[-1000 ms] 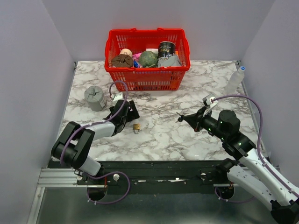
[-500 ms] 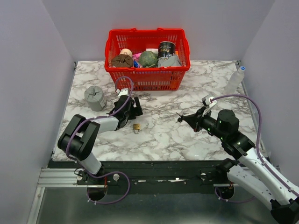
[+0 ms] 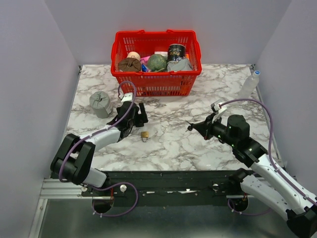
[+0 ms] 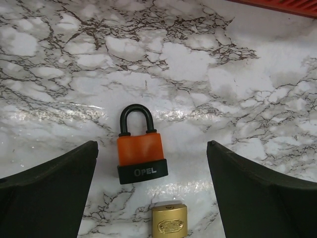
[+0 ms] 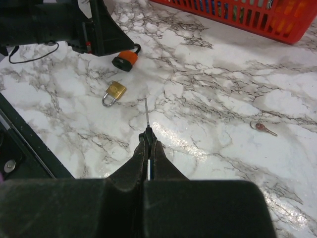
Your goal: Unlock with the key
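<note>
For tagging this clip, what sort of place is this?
Likely a robotics test cell: a marble-patterned tabletop boxed by plain grey walls, holding a red plastic basket and an orange-and-black padlock.

A filled red basket (image 3: 156,84) sits at the back, grey canister (image 3: 101,104) nearby.

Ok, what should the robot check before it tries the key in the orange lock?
1. Tiny key with thin metal blade clamped in right gripper: ok, jaws shut.
2. Orange-and-black padlock held steady: not ok; it lies flat on the marble table between the open left gripper fingers, untouched.
3. Keyhole facing the key: cannot tell, no keyhole shows.
4. Blade near the padlock: not ok, well apart.
5. Small brass padlock clear of the orange one: ok, a gap shows.
</note>
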You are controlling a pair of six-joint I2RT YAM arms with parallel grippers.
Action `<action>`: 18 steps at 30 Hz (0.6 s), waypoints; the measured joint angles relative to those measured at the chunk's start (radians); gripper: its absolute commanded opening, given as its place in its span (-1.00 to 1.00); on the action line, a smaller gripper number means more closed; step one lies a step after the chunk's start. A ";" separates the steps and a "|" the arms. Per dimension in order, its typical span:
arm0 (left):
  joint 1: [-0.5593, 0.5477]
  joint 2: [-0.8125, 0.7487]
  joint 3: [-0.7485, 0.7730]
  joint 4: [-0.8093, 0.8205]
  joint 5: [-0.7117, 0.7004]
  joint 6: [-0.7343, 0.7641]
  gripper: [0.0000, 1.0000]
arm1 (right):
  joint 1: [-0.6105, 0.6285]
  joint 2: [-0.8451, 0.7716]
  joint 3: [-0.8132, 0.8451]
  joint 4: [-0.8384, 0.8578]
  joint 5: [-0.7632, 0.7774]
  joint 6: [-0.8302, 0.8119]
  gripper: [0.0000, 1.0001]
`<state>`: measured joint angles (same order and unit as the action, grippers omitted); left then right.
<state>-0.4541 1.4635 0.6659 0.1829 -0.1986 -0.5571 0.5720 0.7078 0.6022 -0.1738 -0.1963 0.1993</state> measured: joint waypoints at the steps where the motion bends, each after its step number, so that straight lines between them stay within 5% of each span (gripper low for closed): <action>1: -0.001 -0.018 -0.007 -0.006 -0.007 0.000 0.97 | 0.000 0.003 0.000 0.000 0.000 -0.001 -0.99; 10: -0.031 -0.029 -0.044 -0.058 -0.019 -0.005 0.72 | 0.000 0.004 0.000 -0.001 0.000 -0.008 -0.99; 18: -0.096 0.077 0.090 -0.184 -0.079 0.033 0.69 | 0.000 -0.010 0.000 -0.007 0.000 -0.008 -0.99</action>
<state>-0.5499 1.5406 0.7555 -0.0013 -0.2775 -0.5243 0.5720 0.6983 0.6022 -0.1806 -0.1967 0.1909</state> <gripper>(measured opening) 0.858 0.016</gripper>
